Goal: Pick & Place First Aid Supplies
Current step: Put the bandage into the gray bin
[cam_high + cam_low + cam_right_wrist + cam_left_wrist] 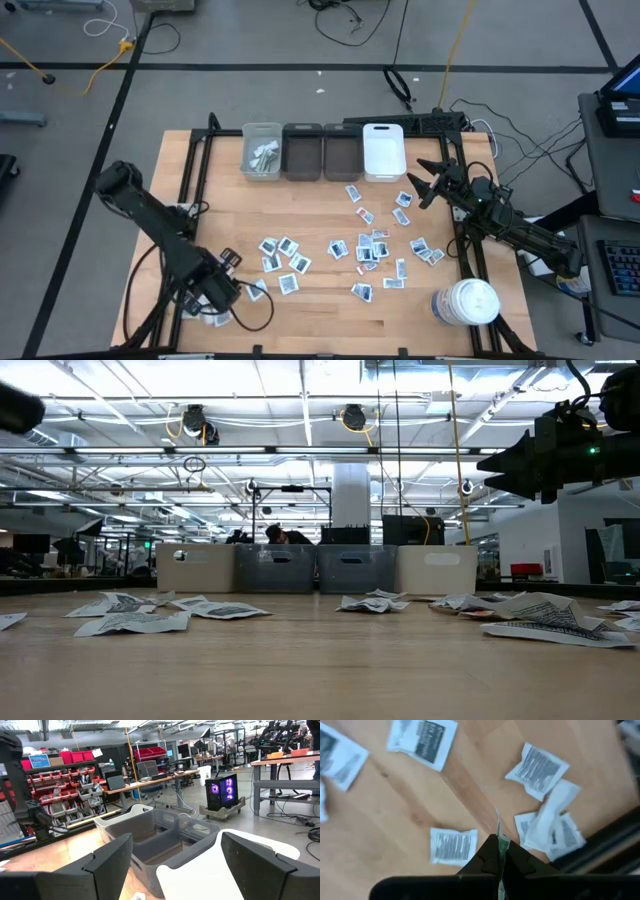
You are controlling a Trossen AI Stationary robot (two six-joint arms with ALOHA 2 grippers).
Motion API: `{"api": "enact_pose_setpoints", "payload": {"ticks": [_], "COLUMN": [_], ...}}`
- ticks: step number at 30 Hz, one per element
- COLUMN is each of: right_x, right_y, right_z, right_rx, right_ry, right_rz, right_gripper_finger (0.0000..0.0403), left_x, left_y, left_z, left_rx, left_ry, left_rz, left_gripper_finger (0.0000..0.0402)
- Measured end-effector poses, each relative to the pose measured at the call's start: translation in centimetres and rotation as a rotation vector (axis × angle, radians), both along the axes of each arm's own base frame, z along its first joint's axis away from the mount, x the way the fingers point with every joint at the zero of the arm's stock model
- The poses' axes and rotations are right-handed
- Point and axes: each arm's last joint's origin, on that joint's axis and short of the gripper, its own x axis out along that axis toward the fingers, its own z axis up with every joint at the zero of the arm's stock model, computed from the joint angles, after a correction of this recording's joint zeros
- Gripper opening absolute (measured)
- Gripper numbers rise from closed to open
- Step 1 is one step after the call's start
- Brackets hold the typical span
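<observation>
The left gripper (499,851), at the table's near left corner, is pinched tight on a thin pale strip (498,827) standing edge-on between its fingers. The bins (262,150) lie far and rightward. The right gripper (428,181) waits wide open, empty, by them.

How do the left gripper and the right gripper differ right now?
The left gripper is shut on a thin greenish-white strip low over the table's near-left corner; the right gripper is open, empty, raised near the white bin. Both are dark and two-fingered.

Four bins (322,152), one jar (466,302), dozens of sachets (370,248)
</observation>
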Motion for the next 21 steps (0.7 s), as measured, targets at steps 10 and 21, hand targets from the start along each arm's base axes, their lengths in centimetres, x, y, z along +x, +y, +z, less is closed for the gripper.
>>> {"api": "enact_pose_setpoints", "payload": {"ticks": [10,21], "right_x": [0.0,0.0], "right_y": [0.0,0.0], "right_z": [0.0,0.0], "right_rx": [0.0,0.0], "right_ry": [0.0,0.0], "right_rz": [0.0,0.0], "right_gripper_finger": [0.0297,0.0297], "left_x": [0.1,2.9], "left_y": [1.8,5.4], "left_z": [5.6,6.2], "left_rx": [-0.08,-0.059], "left_ry": [-0.093,-0.141], "left_rz": [0.049,0.248], "left_gripper_finger": [0.0002,0.0001]}}
